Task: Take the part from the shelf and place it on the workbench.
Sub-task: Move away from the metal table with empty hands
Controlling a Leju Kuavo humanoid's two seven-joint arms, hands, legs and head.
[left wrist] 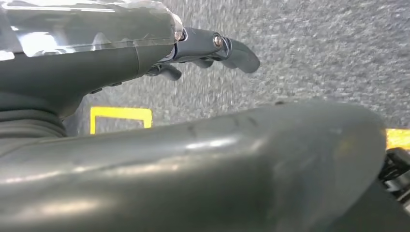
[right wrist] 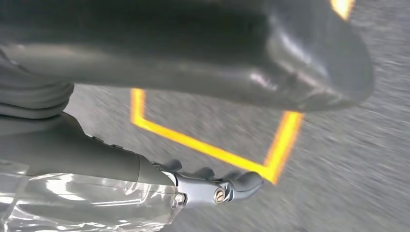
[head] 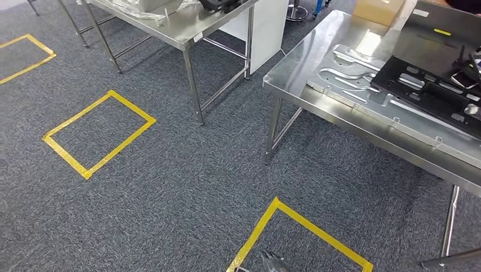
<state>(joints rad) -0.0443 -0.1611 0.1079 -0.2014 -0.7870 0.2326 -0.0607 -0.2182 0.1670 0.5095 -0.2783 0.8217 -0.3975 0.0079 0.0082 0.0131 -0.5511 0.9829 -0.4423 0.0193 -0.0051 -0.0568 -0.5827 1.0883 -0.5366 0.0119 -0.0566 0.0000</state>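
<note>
Both arms hanging over grey carpet (head: pixel 187 187). My left hand (left wrist: pixel 145 53): fingers (left wrist: pixel 237 53) stretched out straight, nothing in it. My right hand (right wrist: pixel 145 179): same, fingers (right wrist: pixel 241 183) extended, holding nothing. Yellow tape squares (head: pixel 96 133) on floor below both hands (one right under me). Workbench (head: pixel 317 62) well ahead and to the right of my right hand, w/ silver stamped panel (head: pixel 363 79) and black part (head: pixel 437 93) lying on top of it. Second steel table (head: pixel 187 25) farther off, ahead-left.

Parts (head: pixel 397 85) on workbench (head: pixel 317 62), right of floor squares (head: pixel 97 134).
</note>
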